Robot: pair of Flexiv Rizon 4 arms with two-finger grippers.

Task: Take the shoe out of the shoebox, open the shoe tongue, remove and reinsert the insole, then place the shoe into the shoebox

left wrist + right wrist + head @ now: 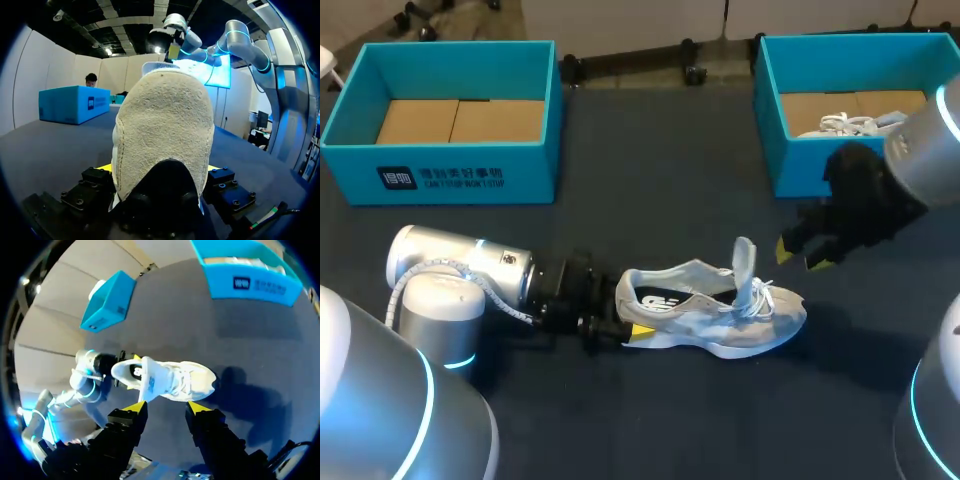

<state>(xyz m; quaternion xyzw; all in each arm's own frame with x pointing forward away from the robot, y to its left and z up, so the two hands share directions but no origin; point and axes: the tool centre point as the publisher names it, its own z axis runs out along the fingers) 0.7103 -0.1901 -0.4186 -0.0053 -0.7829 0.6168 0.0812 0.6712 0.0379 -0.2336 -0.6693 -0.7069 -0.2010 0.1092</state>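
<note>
While left claw (623,322) pinches shoe (720,312) heel on table (670,420), right claw (804,254) hovers spread near upright tongue (744,262), not touching.

A white logo with small print marks one outer wall of the left shoebox (535,172) and of the right shoebox (225,287); a white logo shows inside the shoe (720,318).

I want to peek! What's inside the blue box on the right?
A white shoe with laces lies on the box's brown cardboard floor. The right arm covers the box's near corner, so the rest of that shoe is hidden.
</note>
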